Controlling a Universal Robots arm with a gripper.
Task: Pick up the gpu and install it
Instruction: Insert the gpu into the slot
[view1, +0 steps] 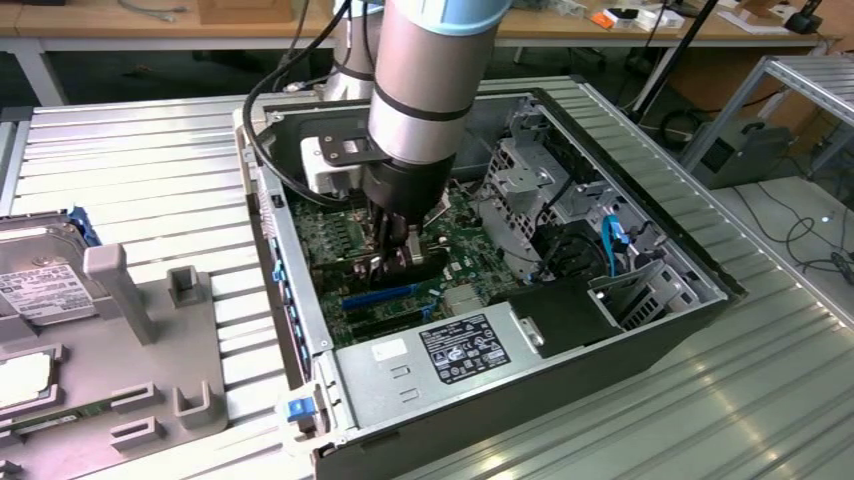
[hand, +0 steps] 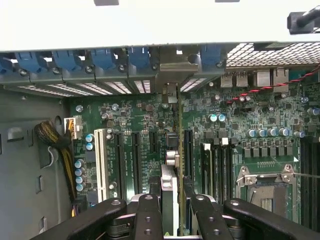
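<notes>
One arm reaches down into the open computer case (view1: 534, 330), its gripper (view1: 400, 262) closed on the gpu (view1: 416, 268) and holding it edge-on just above the green motherboard (hand: 130, 120). Seen from the wrist, the card (hand: 172, 200) stands upright between the black fingers (hand: 148, 215), among the expansion slots beside the white slot (hand: 103, 165), its far end toward the rear bracket openings (hand: 167, 75).
</notes>
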